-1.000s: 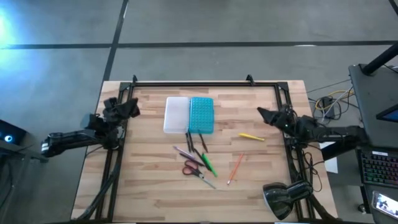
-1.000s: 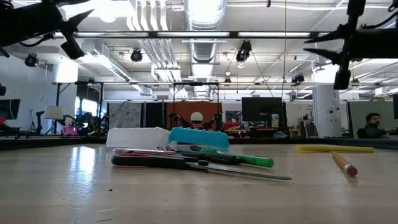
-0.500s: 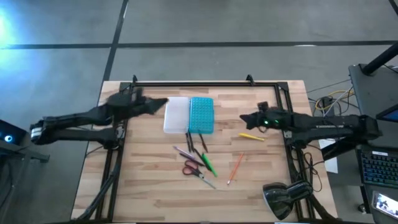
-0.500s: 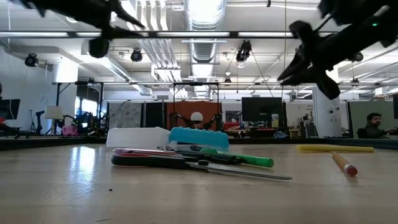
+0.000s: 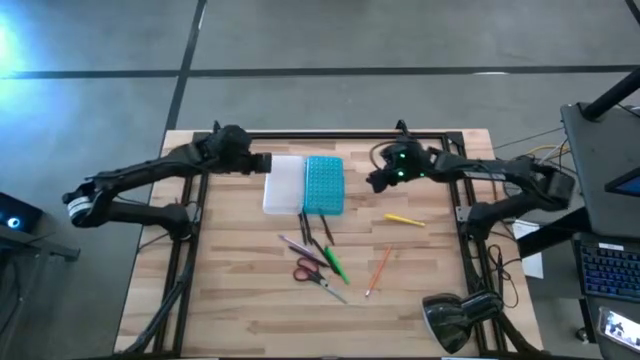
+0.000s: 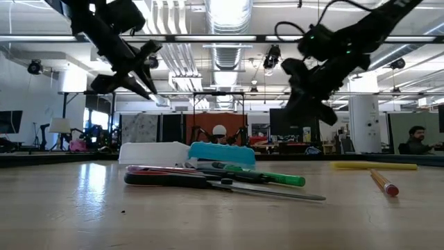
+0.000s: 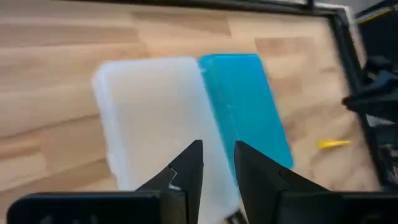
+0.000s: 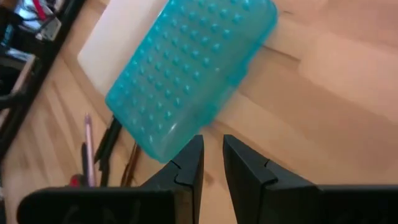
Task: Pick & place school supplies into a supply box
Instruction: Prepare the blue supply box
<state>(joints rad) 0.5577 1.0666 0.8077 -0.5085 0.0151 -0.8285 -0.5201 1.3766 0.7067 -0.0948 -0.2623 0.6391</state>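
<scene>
Turquoise-lidded supply box (image 5: 304,185) at upper centre of the bench (image 5: 240,300); left gripper (image 5: 262,162) and right gripper (image 5: 374,180) flank it, jaws slightly parted, empty.

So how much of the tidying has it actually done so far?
Nothing is packed yet. The supply box lies open with its whitish tray bare. Both arms hover beside it, left gripper and right gripper, neither holding anything. Scissors, green marker, orange pencil and yellow stick all lie on the table.
</scene>
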